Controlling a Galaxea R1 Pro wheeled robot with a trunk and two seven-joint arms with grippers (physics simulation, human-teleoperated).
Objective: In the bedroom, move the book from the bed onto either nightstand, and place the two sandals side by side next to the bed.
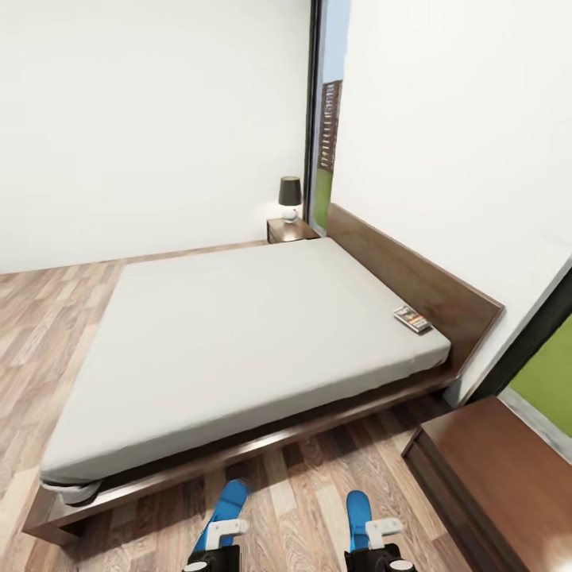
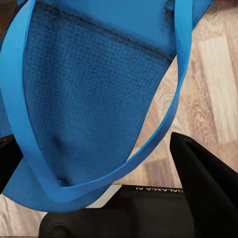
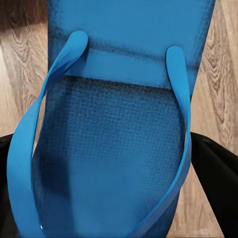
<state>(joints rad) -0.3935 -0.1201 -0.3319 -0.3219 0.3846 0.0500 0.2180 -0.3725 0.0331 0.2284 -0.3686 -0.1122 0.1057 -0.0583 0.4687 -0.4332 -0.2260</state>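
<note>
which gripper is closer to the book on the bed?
Right. The right gripper sits below the book, nearer its side of the bed; the left gripper is farther across.

Even, bright light fills the head view, with white walls close to washed out and little shading on them. The bed mattress is lit flat and pale; a dark shadow runs under its overhang along the frame. The lamp throws a small pale glow on the wall behind it. The floor carries a soft sheen, and the near nightstand top shows a dull glossy highlight. Straight edges bow and lean toward the picture's borders, a wide-lens stretch. In both wrist views the blue sandal sits very close, its texture grainy and its edges slightly soft; black fingers are nearly featureless dark.
</note>
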